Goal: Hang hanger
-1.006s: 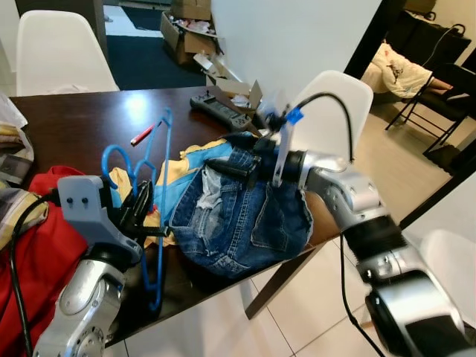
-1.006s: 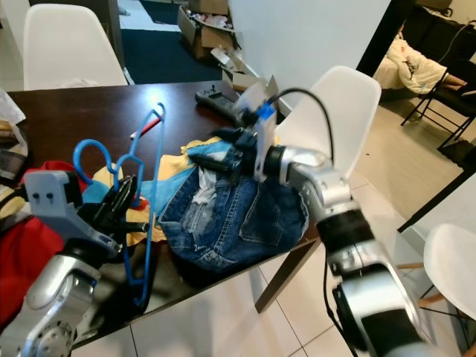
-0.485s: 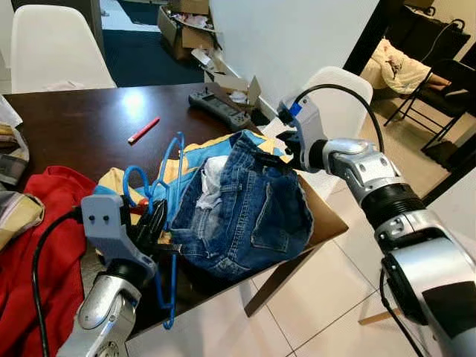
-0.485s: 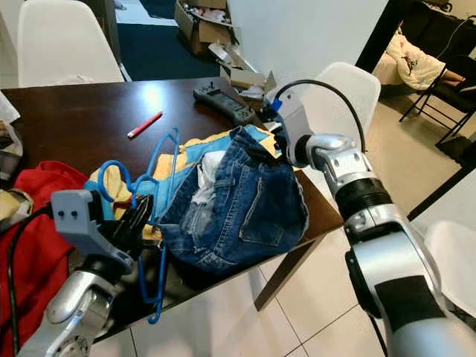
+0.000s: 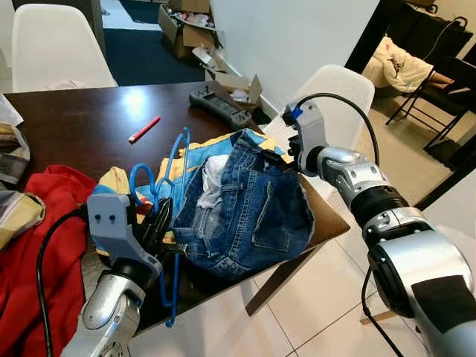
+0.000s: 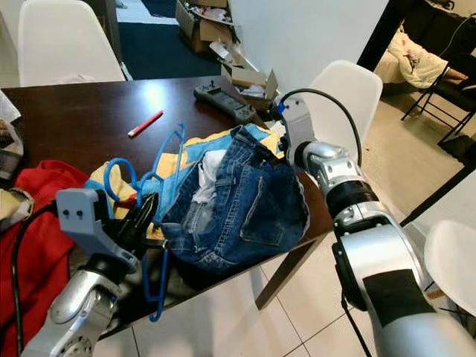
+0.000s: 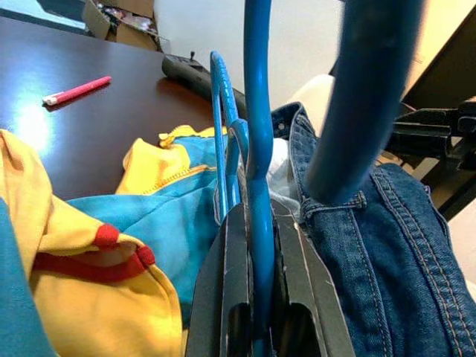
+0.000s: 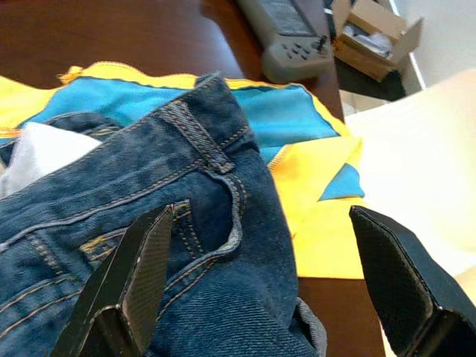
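A dark wooden table [image 5: 82,123] carries a heap of clothes. At the left lies a red garment [image 5: 33,245]. Next, the left gripper [image 5: 156,223] has its fingers clamped on a blue hanger [image 5: 172,178], near the hanger's middle, with the hook rising beside it, probably so that the hanger can be carried off and hung. The hanger's lower end dips past the table edge, and part of it is hidden behind the fingers. A yellow and blue garment [image 7: 160,160] lies under denim jeans [image 5: 253,216], which sag over the table corner. To the right, the right gripper [image 8: 260,275] hovers just above the jeans' waistband, fingers spread wide and holding nothing. A red pen [image 5: 143,130] and a grey remote [image 5: 219,108] lie farther back. No rail for hanging can be made out.
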You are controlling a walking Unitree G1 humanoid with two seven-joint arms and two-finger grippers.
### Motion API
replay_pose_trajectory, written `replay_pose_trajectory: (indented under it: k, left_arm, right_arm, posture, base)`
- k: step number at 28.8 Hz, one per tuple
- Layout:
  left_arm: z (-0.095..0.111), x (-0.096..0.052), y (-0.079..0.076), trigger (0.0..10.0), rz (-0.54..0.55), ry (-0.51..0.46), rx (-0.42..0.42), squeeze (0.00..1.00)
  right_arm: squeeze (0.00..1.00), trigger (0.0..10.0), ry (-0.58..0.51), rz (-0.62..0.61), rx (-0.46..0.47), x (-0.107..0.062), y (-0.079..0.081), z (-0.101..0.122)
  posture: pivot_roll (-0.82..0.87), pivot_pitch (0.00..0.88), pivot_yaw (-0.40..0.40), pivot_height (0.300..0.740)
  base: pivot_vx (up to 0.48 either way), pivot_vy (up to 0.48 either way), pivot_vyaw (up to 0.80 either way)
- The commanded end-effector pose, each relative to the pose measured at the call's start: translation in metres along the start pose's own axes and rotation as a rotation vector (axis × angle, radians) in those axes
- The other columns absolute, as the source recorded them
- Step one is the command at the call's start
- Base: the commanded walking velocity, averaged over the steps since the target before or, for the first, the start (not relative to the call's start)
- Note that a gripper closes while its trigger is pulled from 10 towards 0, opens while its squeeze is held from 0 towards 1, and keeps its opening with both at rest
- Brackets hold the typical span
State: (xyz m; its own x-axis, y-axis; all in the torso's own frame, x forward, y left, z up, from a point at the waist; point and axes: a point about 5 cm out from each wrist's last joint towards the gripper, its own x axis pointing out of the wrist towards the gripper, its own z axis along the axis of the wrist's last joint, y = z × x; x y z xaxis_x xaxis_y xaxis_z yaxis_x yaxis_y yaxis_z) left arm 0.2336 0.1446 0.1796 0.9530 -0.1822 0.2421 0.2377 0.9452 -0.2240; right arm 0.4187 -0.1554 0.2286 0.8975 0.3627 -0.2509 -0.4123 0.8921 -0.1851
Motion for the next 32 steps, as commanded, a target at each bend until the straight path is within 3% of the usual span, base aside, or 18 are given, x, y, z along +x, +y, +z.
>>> replay_pose_trajectory:
  k: [1,3,5,8,21,22,23,26,27,32]
  left_arm:
    - [0.001,-0.003,-0.006,10.0,-0.013,0.003,-0.010,0.00]
    - [0.001,-0.003,-0.006,10.0,-0.013,0.003,-0.010,0.00]
    - [0.004,-0.006,-0.006,10.0,-0.011,0.002,-0.004,0.00]
    - [0.004,-0.006,-0.007,10.0,-0.010,0.001,-0.002,0.00]
    - [0.003,-0.004,-0.007,10.0,-0.009,-0.001,-0.004,0.00]
    - [0.003,-0.003,-0.007,10.0,-0.009,-0.003,-0.005,0.00]
    - [0.003,-0.003,-0.007,10.0,-0.008,-0.003,-0.005,0.00]
    - [0.003,-0.003,-0.007,10.0,-0.008,-0.003,-0.005,0.00]
    - [0.003,-0.002,-0.007,10.0,-0.007,-0.004,-0.006,0.00]
    - [0.004,0.000,-0.007,10.0,-0.008,-0.010,-0.009,0.00]
  right_arm:
    - [0.00,10.0,0.037,-0.039,0.010,-0.001,-0.004,-0.011]
    - [0.00,10.0,0.037,-0.039,0.010,-0.001,-0.004,-0.011]
    - [0.00,10.0,0.119,-0.039,-0.027,0.000,-0.001,-0.025]
    - [0.00,10.0,0.160,-0.021,-0.043,0.000,0.000,-0.030]
    - [0.00,10.0,0.323,0.206,-0.175,-0.008,0.001,-0.039]
    - [0.00,9.2,0.338,0.230,-0.186,-0.009,0.000,-0.040]
    - [0.00,3.4,0.353,0.245,-0.199,-0.011,-0.002,-0.041]
    - [0.00,3.4,0.364,0.253,-0.207,-0.012,-0.003,-0.041]
    - [0.00,0.0,0.372,0.257,-0.212,-0.013,-0.004,-0.042]
    - [0.00,0.0,0.387,0.241,-0.235,-0.018,-0.014,-0.039]
  posture:
    - [0.16,0.143,-0.227,0.740]
    - [0.16,0.143,-0.227,0.740]
    - [0.17,0.154,-0.228,0.740]
    - [0.17,0.157,-0.229,0.740]
    - [0.15,0.152,-0.234,0.740]
    - [0.14,0.149,-0.234,0.740]
    - [0.14,0.147,-0.234,0.740]
    - [0.14,0.147,-0.234,0.740]
    - [0.14,0.143,-0.236,0.740]
    - [0.14,0.138,-0.234,0.740]
  base:
    - [0.000,0.000,0.00]
    - [0.000,0.000,0.00]
    - [0.000,0.000,0.00]
    - [0.000,0.000,0.00]
    - [0.000,0.000,0.00]
    - [0.000,0.000,0.00]
    - [0.000,0.000,0.00]
    - [0.000,0.000,0.00]
    - [0.000,0.000,0.00]
    - [0.000,0.000,0.00]
